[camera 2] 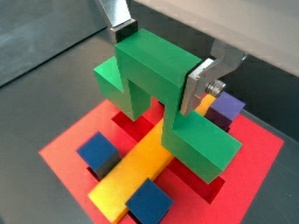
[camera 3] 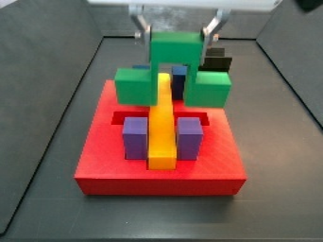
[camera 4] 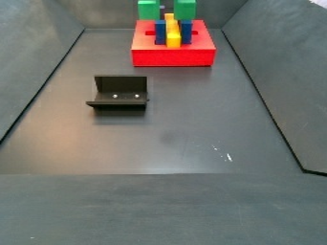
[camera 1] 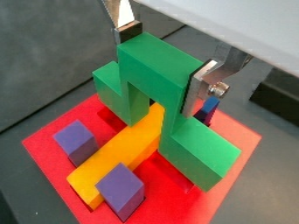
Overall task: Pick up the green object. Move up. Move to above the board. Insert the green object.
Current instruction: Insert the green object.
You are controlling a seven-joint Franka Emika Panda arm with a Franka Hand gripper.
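Observation:
The green object [camera 1: 163, 79] is a bright green arch with two cube ends and a raised middle cube. My gripper [camera 1: 163, 59] is shut on that middle cube, a silver finger [camera 2: 198, 83] pressed on each side. It hangs in the air over the middle of the board [camera 3: 158, 175], a flat red square, and the long yellow bar [camera 3: 163, 118]. Both green ends [camera 3: 135, 83] hang above the board's middle slots, one on each side of the bar. The piece is not yet seated.
Two purple blocks [camera 3: 135, 132] flank the yellow bar on the board's near half. A dark block [camera 3: 217, 61] stands just behind the green object [camera 3: 177, 47]. The fixture [camera 4: 119, 93] stands on the dark floor away from the board [camera 4: 173, 55]. Dark walls ring the floor.

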